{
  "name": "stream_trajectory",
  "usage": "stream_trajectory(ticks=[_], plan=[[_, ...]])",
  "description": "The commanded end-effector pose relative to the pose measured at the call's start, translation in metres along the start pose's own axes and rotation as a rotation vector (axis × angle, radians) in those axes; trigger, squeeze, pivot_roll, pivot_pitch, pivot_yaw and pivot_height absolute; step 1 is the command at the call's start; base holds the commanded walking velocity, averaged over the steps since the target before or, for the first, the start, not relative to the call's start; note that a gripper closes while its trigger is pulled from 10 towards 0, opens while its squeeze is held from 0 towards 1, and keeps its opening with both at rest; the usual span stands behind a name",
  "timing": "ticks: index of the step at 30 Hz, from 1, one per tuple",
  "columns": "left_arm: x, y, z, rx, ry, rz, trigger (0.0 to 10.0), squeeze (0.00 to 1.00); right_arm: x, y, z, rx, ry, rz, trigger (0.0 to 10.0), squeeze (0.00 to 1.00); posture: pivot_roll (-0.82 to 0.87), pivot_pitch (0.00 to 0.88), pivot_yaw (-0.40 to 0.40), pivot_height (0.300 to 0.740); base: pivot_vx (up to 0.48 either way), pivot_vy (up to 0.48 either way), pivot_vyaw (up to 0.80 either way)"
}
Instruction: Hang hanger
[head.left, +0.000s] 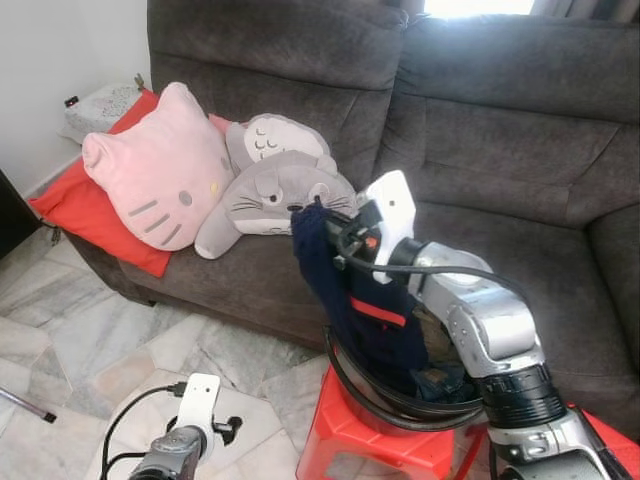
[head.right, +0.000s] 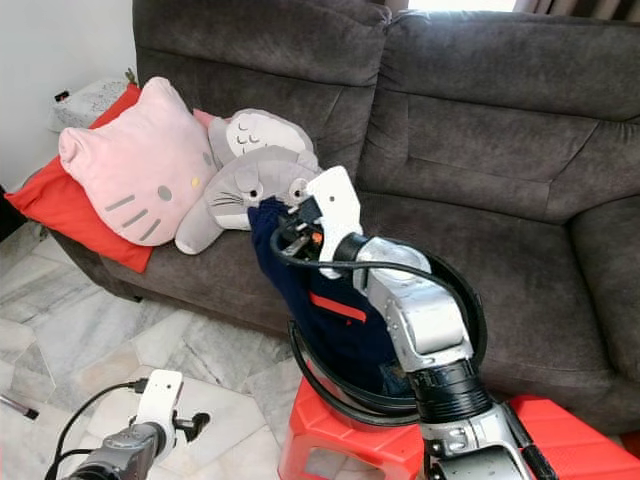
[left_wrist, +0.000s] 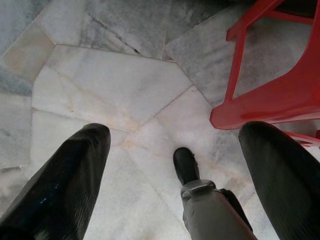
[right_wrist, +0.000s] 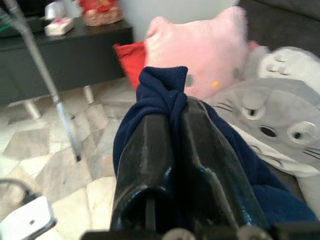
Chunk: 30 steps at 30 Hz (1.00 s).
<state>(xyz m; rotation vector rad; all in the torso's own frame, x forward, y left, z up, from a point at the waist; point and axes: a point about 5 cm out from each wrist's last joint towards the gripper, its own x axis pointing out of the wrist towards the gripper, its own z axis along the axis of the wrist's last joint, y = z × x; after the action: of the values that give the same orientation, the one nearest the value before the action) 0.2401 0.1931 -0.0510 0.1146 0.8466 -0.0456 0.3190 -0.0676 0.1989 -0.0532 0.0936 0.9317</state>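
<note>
A dark grey sofa (head.left: 480, 150) stretches behind the right hand (head.left: 318, 222), carrying a pink cat-face cushion (head.left: 160, 175) over a red cushion (head.left: 85, 215) and a grey plush toy (head.left: 275, 190), all beyond the fingertips and off to the robot's left. Below the right hand a red plastic stool (head.left: 370, 440) bears a black basket (head.left: 345, 385). A navy garment with a red stripe (head.left: 350, 295) hangs from the right hand down into that basket; the fingers (right_wrist: 150, 155) are pinched narrow on a bunched fold at its top, seen in the right wrist view. No hanger can be made out, so where it lies cannot be told.

The step looks like lifting the garment clear of the basket. To do it well, the right hand should rise straight up until the trailing hem leaves the rim, keeping the pinch firm since only a small fold is caught, and avoid swinging into the plush toy.

The left hand (left_wrist: 175, 165) hangs low over the marble floor (left_wrist: 115, 85) beside the stool, its fingers spread wide and holding nothing.
</note>
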Motion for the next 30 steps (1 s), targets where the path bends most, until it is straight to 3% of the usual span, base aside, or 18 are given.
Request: stream_trajectory(ticks=[1,15,20,30], plan=[[0.000,-0.001,0.000,-0.002,0.003,0.000,10.0,0.00,0.003,0.014,0.008,-0.033,-0.033,0.070,0.0,0.00,-0.10,0.000,-0.015,0.740,0.000,0.000,0.00],[0.000,-0.001,0.001,-0.001,0.003,0.001,10.0,0.00,0.014,0.046,-0.008,-0.054,0.010,0.237,0.0,0.00,-0.09,0.000,-0.016,0.740,0.000,0.000,0.00],[0.000,0.000,0.000,0.001,0.004,0.001,10.0,0.00,0.021,0.066,-0.014,-0.056,0.016,0.334,0.0,0.00,-0.09,0.000,-0.016,0.740,0.000,0.000,0.00],[0.000,0.000,0.000,0.003,0.005,-0.001,10.0,0.00,0.025,0.081,-0.032,-0.076,0.077,0.403,0.0,0.00,-0.09,0.000,-0.018,0.740,0.000,0.000,0.00]])
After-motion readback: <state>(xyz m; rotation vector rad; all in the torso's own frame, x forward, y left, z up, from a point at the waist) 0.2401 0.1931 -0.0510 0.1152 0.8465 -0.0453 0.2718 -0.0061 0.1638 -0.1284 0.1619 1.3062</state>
